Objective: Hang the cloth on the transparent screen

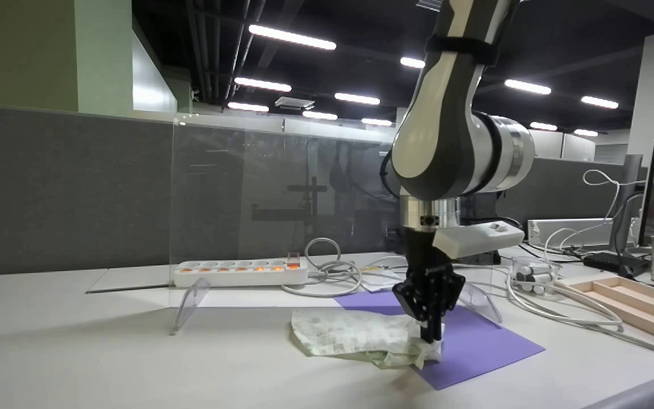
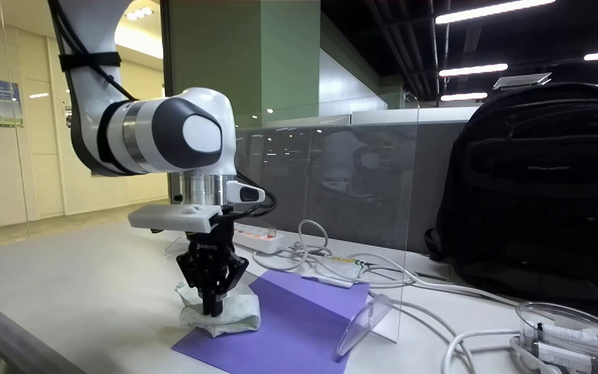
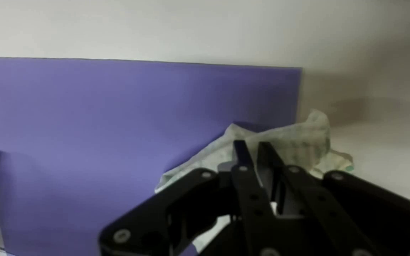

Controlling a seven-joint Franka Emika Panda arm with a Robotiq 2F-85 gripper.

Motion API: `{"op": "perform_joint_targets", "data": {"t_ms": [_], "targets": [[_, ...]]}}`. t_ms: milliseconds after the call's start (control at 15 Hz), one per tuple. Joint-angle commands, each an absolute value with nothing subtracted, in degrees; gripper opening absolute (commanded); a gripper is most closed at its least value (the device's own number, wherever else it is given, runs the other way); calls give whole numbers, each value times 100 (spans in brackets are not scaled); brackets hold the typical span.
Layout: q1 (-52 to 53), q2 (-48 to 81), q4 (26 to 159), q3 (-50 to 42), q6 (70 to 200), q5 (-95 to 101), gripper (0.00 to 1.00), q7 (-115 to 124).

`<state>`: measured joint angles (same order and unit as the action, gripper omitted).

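In both exterior views we see the arm (image 1: 429, 136) reaching down from above, bent near its end so that the gripper (image 1: 431, 337) points straight down, touching the cloth (image 1: 349, 334) low over the table (image 1: 77, 352). The wrist view shows us the fingers (image 3: 242, 160) close together, a narrow strip of cloth between them — gripping it, as far as we can see, near one end. The cloth lies crumpled on the table just beside the transparent screen (image 1: 270, 193), bunched at the gripper and flatter away from it, partly over the purple sheet (image 1: 486, 346). That sheet runs beneath the screen, which stands upright on clear feet (image 1: 192, 304) — and behind it we find a white power strip (image 1: 236, 278) with a tangle of cable (image 1: 335, 266) beside it.
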<state>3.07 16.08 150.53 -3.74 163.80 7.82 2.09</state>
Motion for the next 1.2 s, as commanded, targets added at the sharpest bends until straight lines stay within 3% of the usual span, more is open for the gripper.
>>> {"op": "perform_joint_targets", "data": {"t_ms": [0, 333, 400, 533, 1133], "targets": [[387, 1677, 14973, -463, 16367, 799, 0, 453], [360, 1668, 14981, -468, 16359, 768, 1, 417], [309, 1645, 14989, -407, 16323, 717, 26, 318], [322, 1632, 14983, -442, 16405, 705, 30, 394], [251, 1669, 14768, -343, 16480, -26, 93, 523]]}}
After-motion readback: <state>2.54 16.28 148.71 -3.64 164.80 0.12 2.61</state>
